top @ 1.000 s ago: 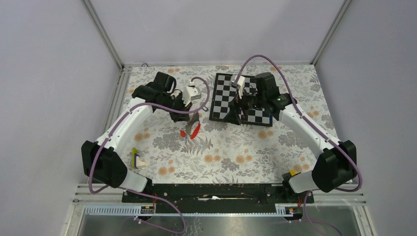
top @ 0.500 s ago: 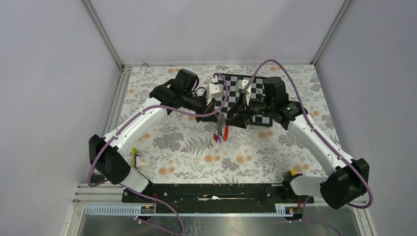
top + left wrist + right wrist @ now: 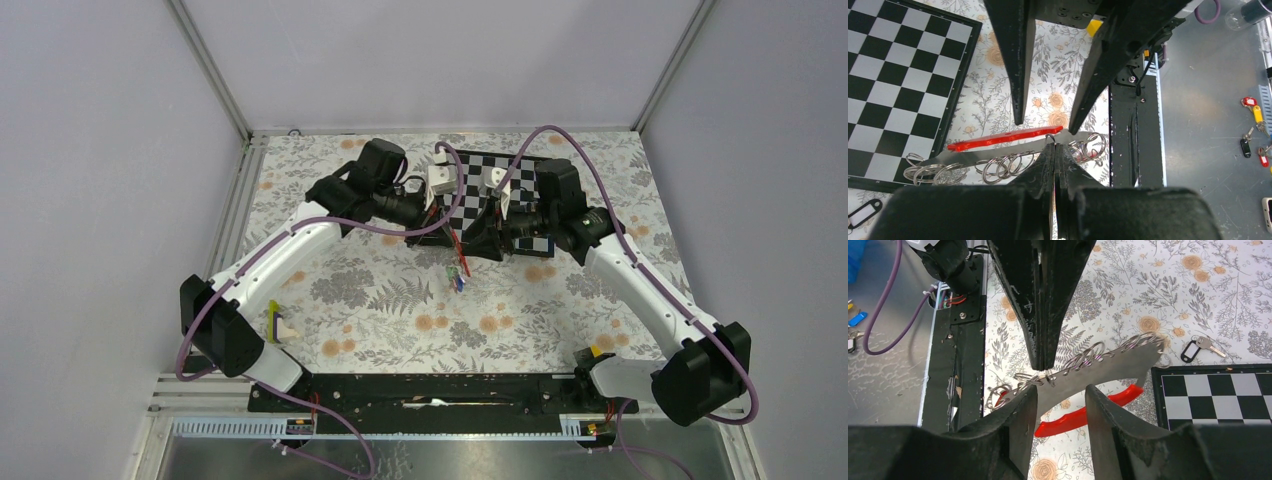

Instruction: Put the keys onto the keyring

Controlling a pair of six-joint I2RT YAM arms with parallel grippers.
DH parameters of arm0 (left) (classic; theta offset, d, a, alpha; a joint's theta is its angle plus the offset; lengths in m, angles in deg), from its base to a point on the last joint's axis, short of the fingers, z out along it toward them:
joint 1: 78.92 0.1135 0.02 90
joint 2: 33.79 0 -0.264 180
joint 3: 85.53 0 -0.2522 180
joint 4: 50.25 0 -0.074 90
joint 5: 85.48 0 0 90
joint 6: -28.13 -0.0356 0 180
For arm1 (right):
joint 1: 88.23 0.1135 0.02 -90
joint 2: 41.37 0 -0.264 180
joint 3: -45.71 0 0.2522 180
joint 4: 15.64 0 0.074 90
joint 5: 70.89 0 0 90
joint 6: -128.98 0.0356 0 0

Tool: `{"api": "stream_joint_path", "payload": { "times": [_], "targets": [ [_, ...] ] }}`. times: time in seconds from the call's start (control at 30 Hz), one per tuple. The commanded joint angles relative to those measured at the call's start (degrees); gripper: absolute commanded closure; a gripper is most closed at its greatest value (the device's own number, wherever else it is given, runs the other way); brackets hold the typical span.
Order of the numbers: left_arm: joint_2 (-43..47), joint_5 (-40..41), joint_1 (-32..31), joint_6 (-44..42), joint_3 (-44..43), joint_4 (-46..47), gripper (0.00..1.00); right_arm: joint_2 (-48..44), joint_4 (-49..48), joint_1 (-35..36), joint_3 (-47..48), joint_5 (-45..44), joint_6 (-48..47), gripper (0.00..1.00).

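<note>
Left gripper (image 3: 1055, 146), pinched shut on the keyring (image 3: 1048, 378), is dangling it above the mat (image 3: 380, 305) while the right gripper (image 3: 1060, 391), jaws apart and empty, is straddling the blurred bunch; threading seems not yet done, though unconfirmed.

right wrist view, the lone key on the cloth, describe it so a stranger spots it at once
Find the checkerboard at the lower right of the right wrist view. Just above its top left corner, on the flowered cloth, lies a key with a black tag. Unlike the rings strung on the grey strip nearby, it lies alone.
</note>
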Motion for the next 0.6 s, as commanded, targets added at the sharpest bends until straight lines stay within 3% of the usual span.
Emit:
{"api": "stream_joint_path", "payload": {
  "times": [0.0, 0.57],
  "targets": [
    [3.2, -3.2, -0.9, 0.7, 1.2, 4.1, 1.00, -1.3, -1.0, 0.2, -0.7, 2.8, -0.6, 0.55],
    [3.1, -2.2, -1.5, 0.7, 2.1, 5.0, 1.00, -1.4, -3.6, 0.2, -2.6, 4.8, 0.6, 0.69]
  ]
}}
